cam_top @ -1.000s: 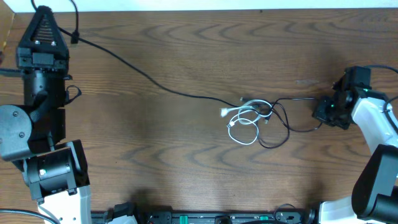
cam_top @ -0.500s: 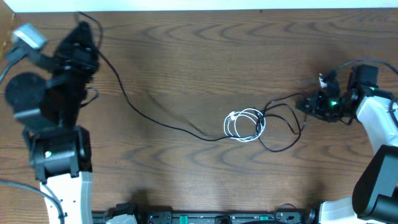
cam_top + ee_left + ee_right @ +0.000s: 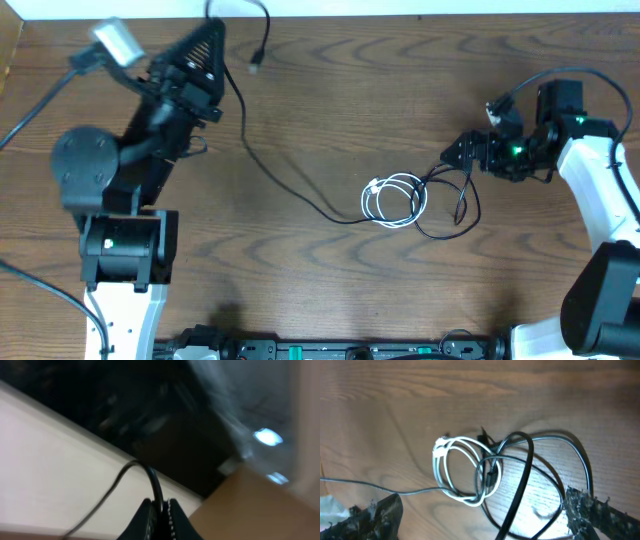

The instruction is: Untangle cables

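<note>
**Black cord running slack to the upper left, knot not yet out**

The left gripper is clenched on the black cable; its wrist view shows the cord rising from between the pressed fingertips. In the overhead view this arm sits in the upper left of the frame. A short tail of the cord hangs off the fingers with its plug pointing down the frame.

From there the black cable's long run slants down and right across the table to the centre. There it meets the white cable. The white one lies flat in a roughly round coil with no real long axis, its plug at the coil's left edge. The rest of the black cord loops loosely to the right of the coil.

The right gripper hovers just right of centre, above those loops. Its fingers are spread wide and grasp nothing, with the tangle lying between them in its wrist view.

The step in hand looks like the pulling-apart. In the right wrist view black strands cross through the white coil, so the two are not separated. The next move probably takes the right fingers to the black cord left of the coil. Otherwise the left arm's pull is likely to drag both cords along together.
</note>
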`<act>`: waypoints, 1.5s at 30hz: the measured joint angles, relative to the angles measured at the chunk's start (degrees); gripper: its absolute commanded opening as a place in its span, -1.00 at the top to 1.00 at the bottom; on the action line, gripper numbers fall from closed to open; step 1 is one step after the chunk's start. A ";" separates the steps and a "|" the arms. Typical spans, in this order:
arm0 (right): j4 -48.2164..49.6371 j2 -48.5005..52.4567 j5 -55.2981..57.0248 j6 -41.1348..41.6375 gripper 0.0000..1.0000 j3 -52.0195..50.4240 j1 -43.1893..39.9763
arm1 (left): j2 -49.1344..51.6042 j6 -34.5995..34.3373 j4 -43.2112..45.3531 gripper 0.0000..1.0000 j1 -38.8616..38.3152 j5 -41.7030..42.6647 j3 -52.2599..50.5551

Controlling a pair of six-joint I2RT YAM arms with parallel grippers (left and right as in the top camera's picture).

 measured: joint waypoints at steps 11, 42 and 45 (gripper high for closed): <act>-4.55 -9.70 -1.27 -3.28 -0.99 7.87 0.00 | -0.94 -24.85 28.52 0.85 0.00 0.26 0.04; 14.40 14.40 -13.86 -22.64 -0.39 8.13 40.65 | -0.48 -2.49 -13.75 0.85 2.08 2.51 2.86; 16.39 17.22 -13.99 -22.84 -0.35 8.04 43.36 | 0.26 0.28 -18.95 0.85 2.84 1.88 6.40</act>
